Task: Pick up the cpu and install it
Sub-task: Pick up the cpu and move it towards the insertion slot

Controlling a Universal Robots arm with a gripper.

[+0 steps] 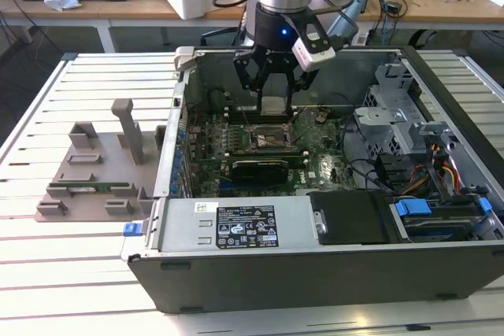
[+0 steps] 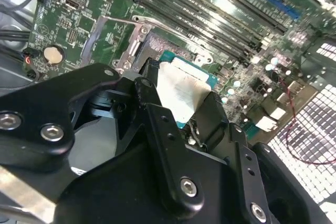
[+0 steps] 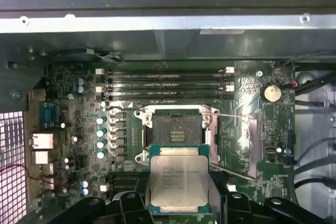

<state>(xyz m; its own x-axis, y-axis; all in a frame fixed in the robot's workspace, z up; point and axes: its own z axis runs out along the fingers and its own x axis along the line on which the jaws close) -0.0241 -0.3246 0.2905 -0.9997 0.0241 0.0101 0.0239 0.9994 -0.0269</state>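
Holding cpu (image 3: 178, 182) — open socket (image 3: 176, 132) near.

Silver cpu (image 3: 177, 182), perhaps just beside socket (image 3: 176, 132)

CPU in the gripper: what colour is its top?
Silver-white metal top, thin green edge. The cpu shows best in the first wrist view.

In the second wrist view the gripper (image 2: 185, 109) covers much of the cpu (image 2: 176, 82) — edges partly seen.
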